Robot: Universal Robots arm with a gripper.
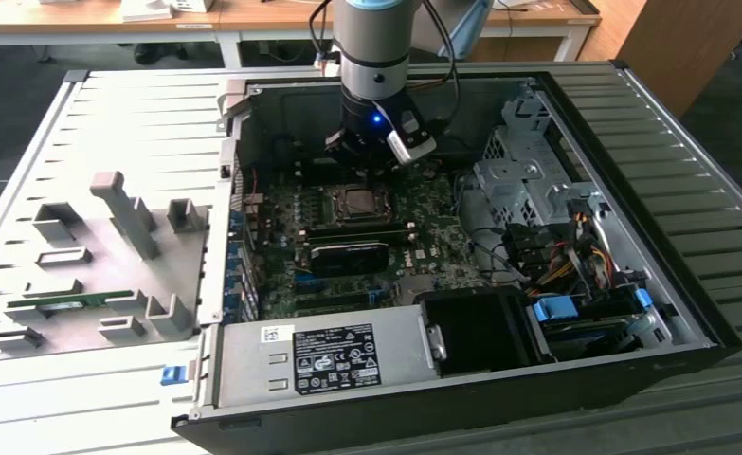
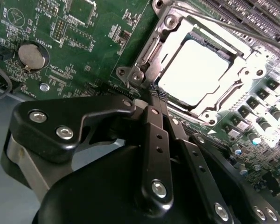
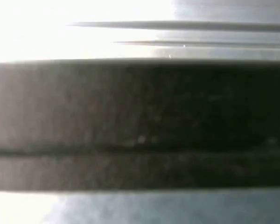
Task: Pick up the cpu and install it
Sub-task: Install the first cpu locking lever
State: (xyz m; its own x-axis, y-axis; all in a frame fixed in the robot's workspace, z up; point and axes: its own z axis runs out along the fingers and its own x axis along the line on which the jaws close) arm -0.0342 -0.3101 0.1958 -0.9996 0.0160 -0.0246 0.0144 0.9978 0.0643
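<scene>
Now with cpu already seated flat in socket mid-board, keep end effector, fingers pressed together and holding nothing, just off the socket's frame edge, square above, clear of lever and nearby coin cell.

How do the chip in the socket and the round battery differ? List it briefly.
The chip is square, while the battery is round. The chip is clearly the larger and the battery is small. The chip sits inside a silver metal frame, whereas the battery sits in a dark round holder. Both lie flat, metal-faced, on the green board.
</scene>
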